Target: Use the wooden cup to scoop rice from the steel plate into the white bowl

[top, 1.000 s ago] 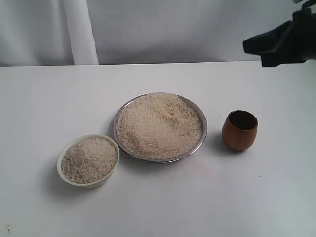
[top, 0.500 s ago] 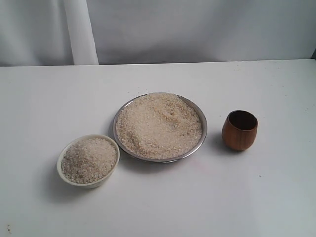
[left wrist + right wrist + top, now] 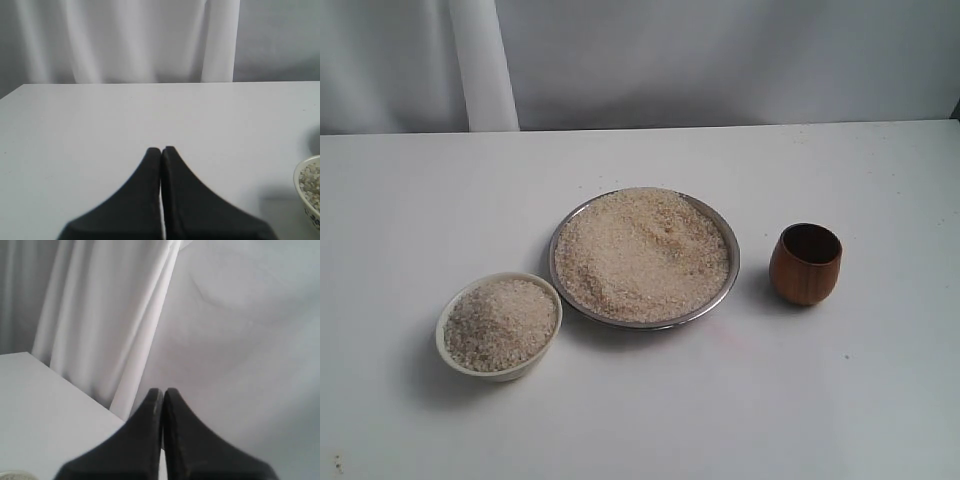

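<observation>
The steel plate (image 3: 728, 288) lies mid-table, heaped with rice (image 3: 642, 252). The white bowl (image 3: 451, 355) stands to its front left, also full of rice; its rim (image 3: 300, 192) shows at the edge of the left wrist view. The wooden cup (image 3: 806, 264) stands upright and empty to the right of the plate. Neither arm appears in the exterior view. My left gripper (image 3: 161, 149) is shut on nothing over bare table. My right gripper (image 3: 162, 391) is shut and empty, pointing toward the curtain beyond the table edge.
A white curtain (image 3: 720, 60) hangs behind the white table (image 3: 820, 400). The table's back edge runs just beneath it. A pale rim (image 3: 12, 475) peeks into the right wrist view's corner.
The right arm, seen at the upper right of the exterior view a second ago, has withdrawn out of that view. Plate, bowl and cup have not moved.
</observation>
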`<state>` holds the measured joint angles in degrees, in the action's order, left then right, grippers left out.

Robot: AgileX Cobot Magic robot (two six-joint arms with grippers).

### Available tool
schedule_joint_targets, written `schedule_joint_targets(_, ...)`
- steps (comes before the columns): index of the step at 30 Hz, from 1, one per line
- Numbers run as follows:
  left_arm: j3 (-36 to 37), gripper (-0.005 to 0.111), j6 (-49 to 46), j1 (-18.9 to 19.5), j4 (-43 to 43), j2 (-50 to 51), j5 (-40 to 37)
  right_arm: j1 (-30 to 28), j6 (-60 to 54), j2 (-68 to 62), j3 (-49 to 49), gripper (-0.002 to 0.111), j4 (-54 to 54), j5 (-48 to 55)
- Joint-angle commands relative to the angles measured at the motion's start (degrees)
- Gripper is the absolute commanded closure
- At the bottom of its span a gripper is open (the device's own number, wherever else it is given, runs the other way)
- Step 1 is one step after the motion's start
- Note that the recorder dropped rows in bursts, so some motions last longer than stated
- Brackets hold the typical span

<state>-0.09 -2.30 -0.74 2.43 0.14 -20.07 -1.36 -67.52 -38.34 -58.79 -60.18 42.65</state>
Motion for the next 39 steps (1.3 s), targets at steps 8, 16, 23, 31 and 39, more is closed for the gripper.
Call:
schedule_joint_targets(8,0.1,0.107,0.2,-0.1,0.0,-0.1,0.3,0.2,0.2,2.3,0.0,0.108,8.3,-8.2)
schedule_joint_targets(16,0.1,0.107,0.2,-0.1,0.0,-0.1,0.3,-0.8,22.5,10.2,0.0,0.108,47.2,-3.3)
schedule_joint_targets(23,0.1,0.107,0.2,-0.1,0.0,-0.1,0.3,-0.8,56.9,18.4,0.4,0.108,69.1,-1.1)
schedule_joint_targets(31,0.1,0.107,0.2,-0.1,0.0,-0.1,0.3,-0.8,60.9,30.0,15.4,0.108,68.6,-9.0)
schedule_joint_targets(39,0.1,0.107,0.2,-0.1,0.0,-0.1,0.3,-2.6,65.2,38.3,38.0,0.108,66.7,-17.3)
